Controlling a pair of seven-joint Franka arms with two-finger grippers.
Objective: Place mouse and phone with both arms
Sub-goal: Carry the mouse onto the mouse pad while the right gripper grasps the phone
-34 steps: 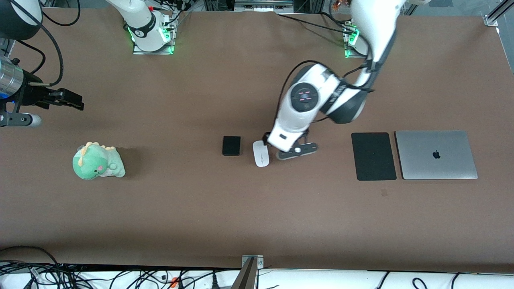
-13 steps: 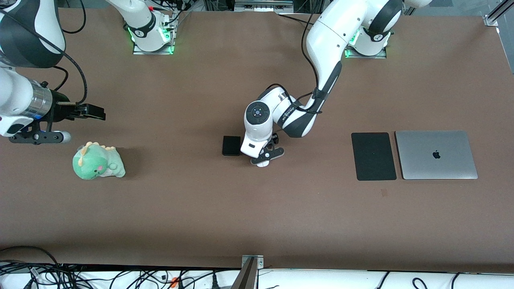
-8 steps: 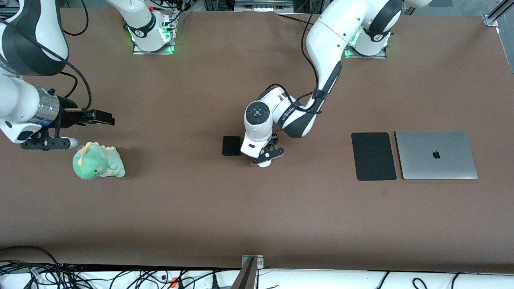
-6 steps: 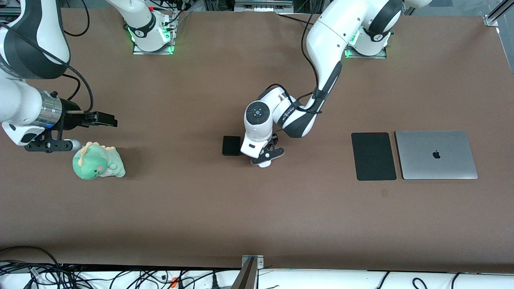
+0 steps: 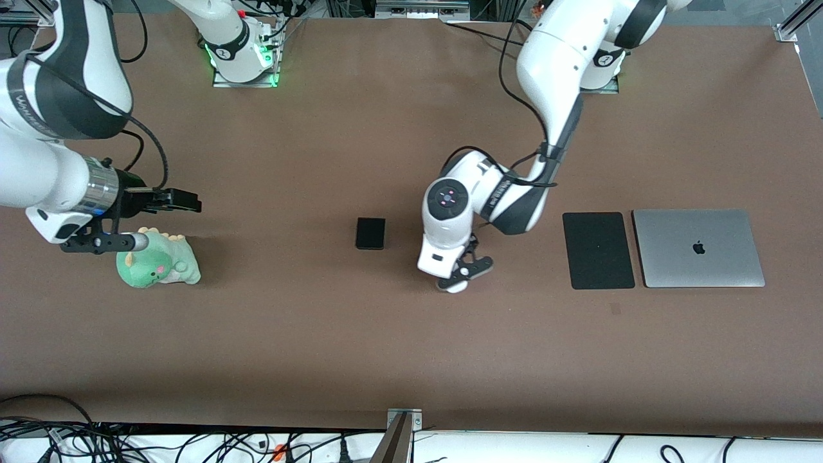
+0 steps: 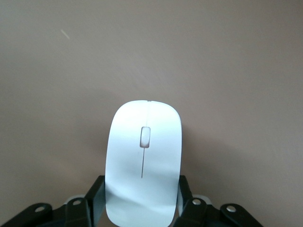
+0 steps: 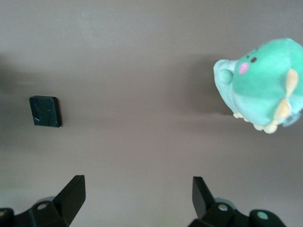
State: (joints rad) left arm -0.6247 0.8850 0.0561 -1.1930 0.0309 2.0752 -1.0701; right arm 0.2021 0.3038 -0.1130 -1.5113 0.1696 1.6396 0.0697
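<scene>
So the mouse (image 6: 143, 163) is pinched between the left gripper (image 5: 458, 278)'s fingers and looks lifted off the brown table (image 5: 321, 334), over the bare stretch between the phone (image 5: 371, 233) and the black pad (image 5: 598, 250), so that half of the job is underway but nothing's been placed yet. The phone lies untouched mid-table. The right gripper (image 5: 186, 204) hangs spread and empty high over the table near the green plush dinosaur (image 5: 157, 259), well apart from the phone, so that pickup hasn't started.
</scene>
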